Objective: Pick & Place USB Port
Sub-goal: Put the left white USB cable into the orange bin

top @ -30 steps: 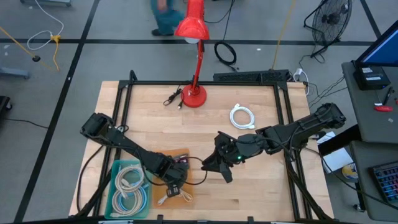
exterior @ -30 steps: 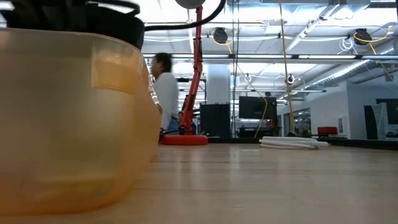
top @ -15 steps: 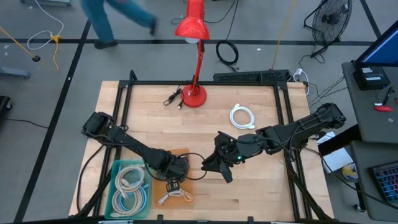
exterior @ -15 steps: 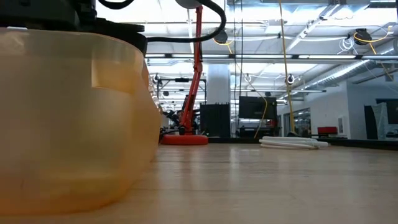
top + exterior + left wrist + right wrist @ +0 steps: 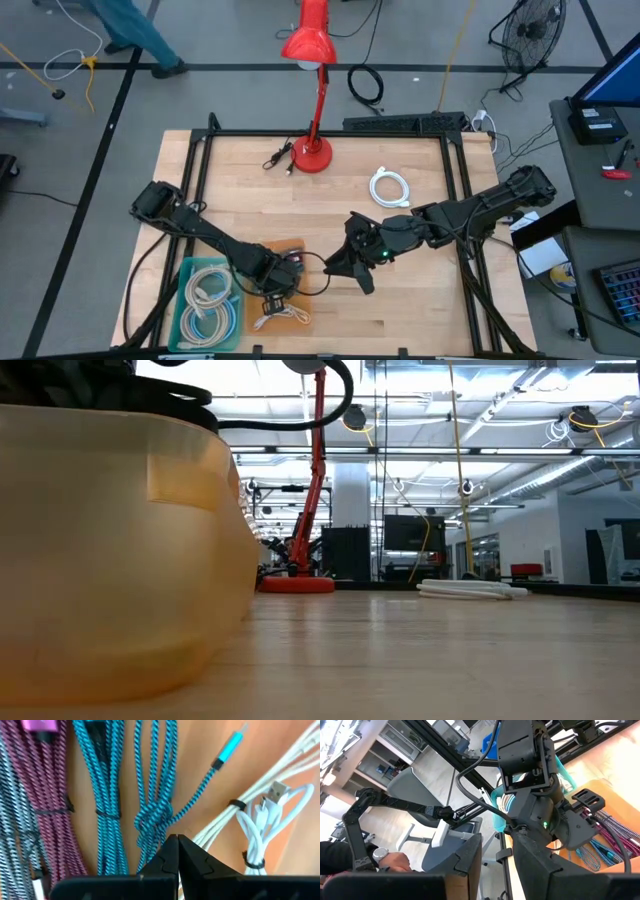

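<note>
A red lamp (image 5: 313,60) stands at the table's (image 5: 420,320) far edge, a coiled white cable (image 5: 390,187) to its right. On the floor beyond, a person's legs (image 5: 135,40) show; a fan (image 5: 530,35) stands far right.

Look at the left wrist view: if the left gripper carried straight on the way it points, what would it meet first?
Most likely the teal braided cable, whose knotted bundle lies just beyond the shut tips of the left gripper. The white cable lies to one side of that line. How far the tips are from the cable is unclear.
</note>
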{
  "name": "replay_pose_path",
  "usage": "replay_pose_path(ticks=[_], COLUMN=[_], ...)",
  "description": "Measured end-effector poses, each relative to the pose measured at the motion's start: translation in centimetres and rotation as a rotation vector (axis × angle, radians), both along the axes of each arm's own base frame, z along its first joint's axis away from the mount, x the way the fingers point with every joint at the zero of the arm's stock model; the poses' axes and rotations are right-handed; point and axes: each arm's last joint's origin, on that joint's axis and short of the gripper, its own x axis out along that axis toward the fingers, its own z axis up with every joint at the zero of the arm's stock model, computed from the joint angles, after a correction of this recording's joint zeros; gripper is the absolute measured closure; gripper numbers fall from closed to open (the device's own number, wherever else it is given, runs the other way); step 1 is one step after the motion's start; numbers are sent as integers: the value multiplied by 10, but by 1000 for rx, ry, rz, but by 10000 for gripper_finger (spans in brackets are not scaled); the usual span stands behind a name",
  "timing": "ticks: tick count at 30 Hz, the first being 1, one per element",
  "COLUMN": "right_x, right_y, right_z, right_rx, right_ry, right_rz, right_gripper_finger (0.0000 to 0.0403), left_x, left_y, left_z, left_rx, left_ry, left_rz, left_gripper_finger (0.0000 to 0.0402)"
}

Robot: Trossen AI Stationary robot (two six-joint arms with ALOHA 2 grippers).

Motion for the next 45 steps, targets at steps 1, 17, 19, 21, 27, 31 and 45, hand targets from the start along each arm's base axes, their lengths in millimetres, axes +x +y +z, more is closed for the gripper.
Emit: replay_pose_path(ticks=[1, 17, 19, 21, 27, 31, 45], right_x=[0, -2, -2, -2, -3, -3, -4], right_y=[0, 1, 2, 2, 4, 5, 5], right_z=[0, 2, 2, 2, 2, 2, 2], right_rx=[0, 6, 6, 6, 6, 6, 12], right_ry=[0, -2, -3, -3, -2, -2, 2], right_rz=[0, 54, 57, 57, 64, 68, 66], right_gripper_finger=[303, 303, 303, 303, 303, 303, 303], left_x=[-1, -5, -5, -6, -5, -4, -4], left_y=[-1, -10, -10, -11, -18, -23, -33], left_z=[0, 1, 1, 1, 2, 3, -2], left_rx=[-4, -106, -122, -136, -190, -209, -93], left_ry=[3, 58, 65, 73, 59, 35, -64], left_rz=[-2, -25, -29, -28, -27, -10, -29], left_gripper_finger=[402, 402, 402, 402, 402, 402, 401])
